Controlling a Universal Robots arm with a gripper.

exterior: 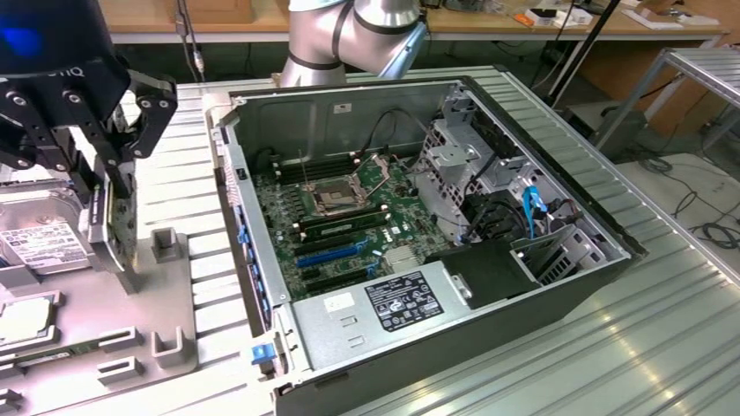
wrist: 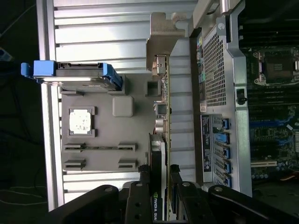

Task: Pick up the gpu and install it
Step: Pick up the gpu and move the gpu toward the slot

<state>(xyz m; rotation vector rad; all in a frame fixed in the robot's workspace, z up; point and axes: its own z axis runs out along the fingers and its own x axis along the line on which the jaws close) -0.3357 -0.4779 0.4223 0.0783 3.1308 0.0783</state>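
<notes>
The hand (wrist: 160, 173) is letting go of the gpu (wrist: 163, 116), which stands on edge at the gray tray (wrist: 107, 154), on the exterior view's left of the open computer case (exterior: 463, 217). The card's black face reads "NVIDIA QUA".

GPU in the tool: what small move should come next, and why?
Probably a short straight lift: the tool seems to be letting go of the gpu, which stands on edge at the grey tray, beside the open case.

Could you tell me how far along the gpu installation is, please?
Done: nothing yet, as the gripper is letting go of the gpu, on edge at the tray. Now: it is outside the case. Left: installing it, since the blue slots are empty.
</notes>
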